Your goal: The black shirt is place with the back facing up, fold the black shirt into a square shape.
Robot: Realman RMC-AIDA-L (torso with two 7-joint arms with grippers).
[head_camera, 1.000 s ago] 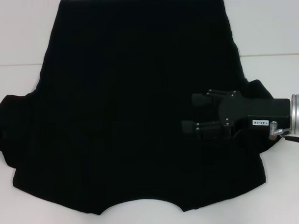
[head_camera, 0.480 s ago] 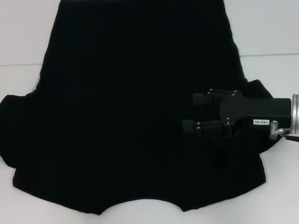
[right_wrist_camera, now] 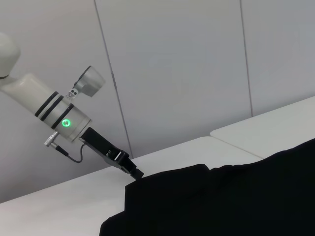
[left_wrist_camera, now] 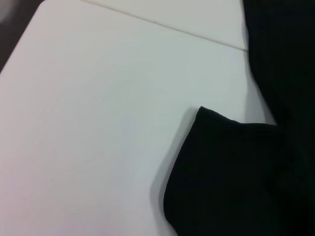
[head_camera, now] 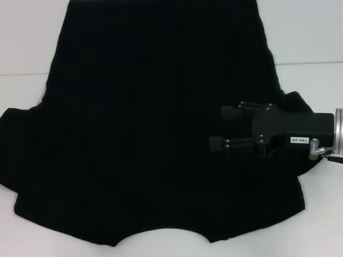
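Cloth fills most of the white table [head_camera: 22, 38] — the soft matte black short-sleeved shirt [head_camera: 159, 106] lies flat, neckline toward the near edge. The left hand [right_wrist_camera: 129, 169] is at the left sleeve's outer edge; whether it is spread I cannot tell. Since a second ago the right hand [head_camera: 223, 128] has barely shifted over the right sleeve, fingers spread, gripping nothing — so the left sleeve looks next.

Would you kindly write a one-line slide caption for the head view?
Right gripper open over the right sleeve of the black shirt spread on the white table.
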